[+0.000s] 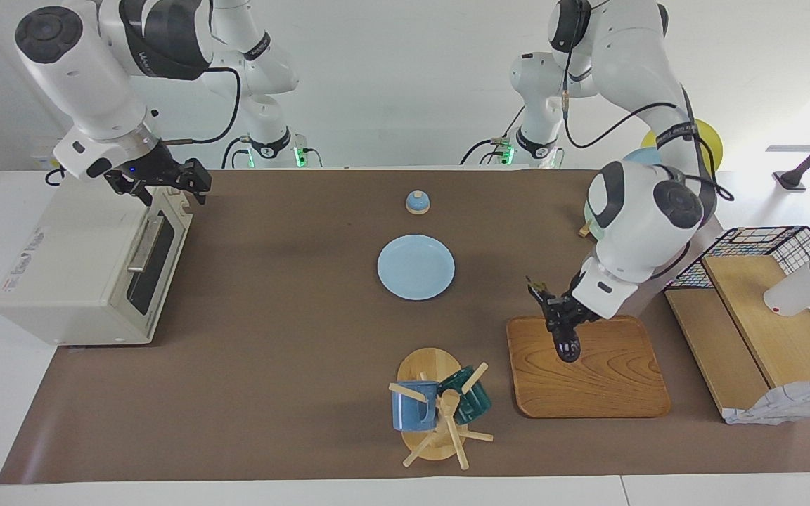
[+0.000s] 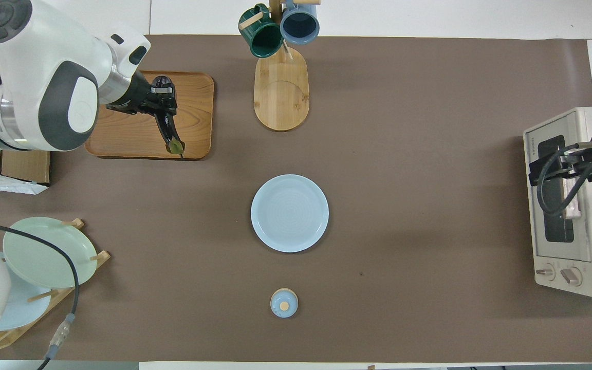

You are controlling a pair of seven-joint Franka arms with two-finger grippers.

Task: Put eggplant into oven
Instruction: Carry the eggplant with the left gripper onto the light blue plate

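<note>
Facing view high across table; overhead steeply down; both share tabletop.

Bright, even light — soft shadows on the brown mat (image 1: 271, 365) — sharp focus throughout.

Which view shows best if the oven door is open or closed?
The overhead view: the oven turns its closed glass door and bar handle toward the camera. The facing view shows mainly its top, partly covered by the right arm's gripper.
</note>
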